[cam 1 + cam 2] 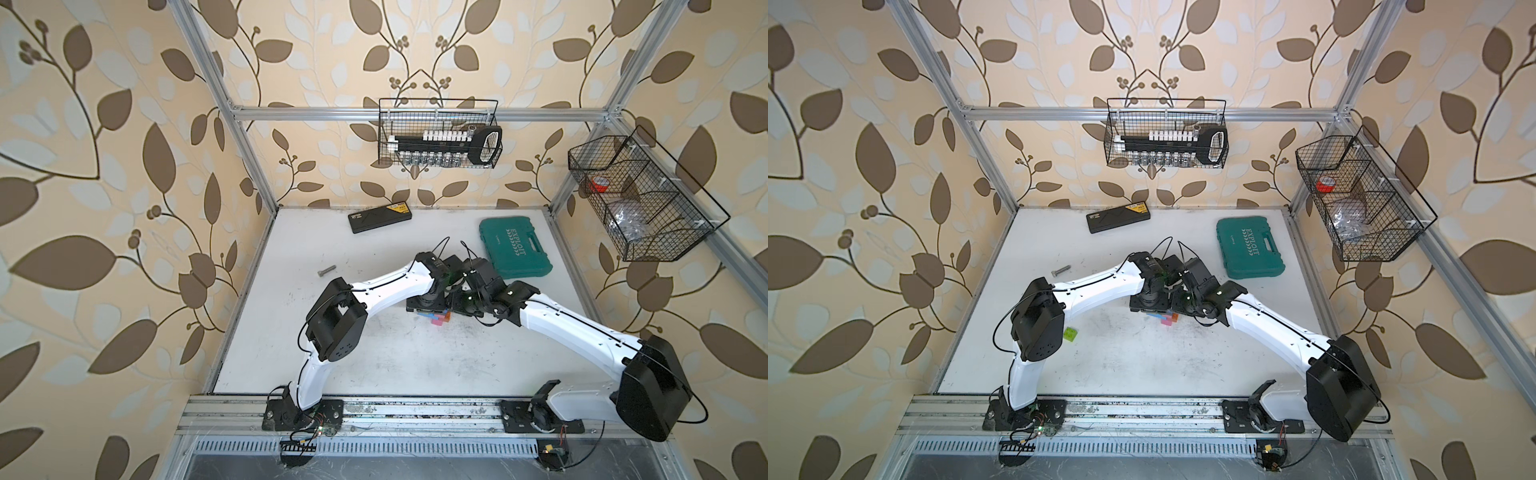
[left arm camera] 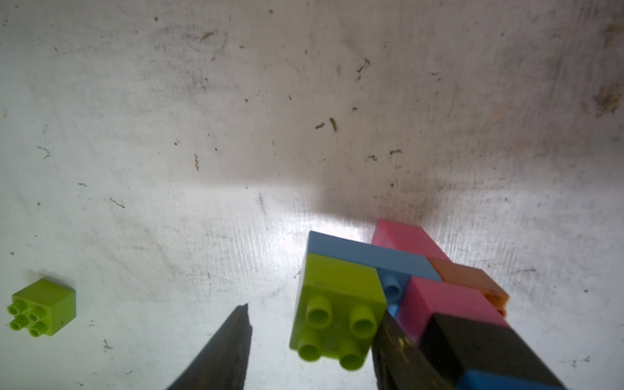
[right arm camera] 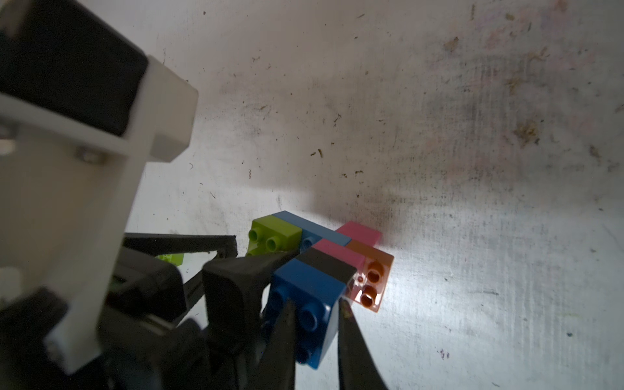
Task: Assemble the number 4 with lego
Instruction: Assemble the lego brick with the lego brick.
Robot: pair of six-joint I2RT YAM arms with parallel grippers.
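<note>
On the white counter (image 2: pixel 304 101), approx. mid-area, below both wrists: the number 4 (image 3: pixel 332 261). Column runs dark blue brick (image 3: pixel 310 287), black brick (image 2: pixel 472 341), pink brick (image 2: pixel 449 304). The light blue crossbar (image 2: pixel 368 256) has an orange brick (image 3: pixel 371 277) at one end and a lime green brick (image 2: pixel 341 287) at the other; another pink sits beyond the crossbar. State of left pincer (image 2: pixel 314 310): open, astride the lime green brick, one finger at its side, the other clear of it. State of right pincer (image 3: pixel 315 302): nearly closed, nipping the dark blue brick. Whether the figure touches the counter: cannot tell. The 2nd lime brick (image 2: pixel 44 307) lies loose, well apart.
</note>
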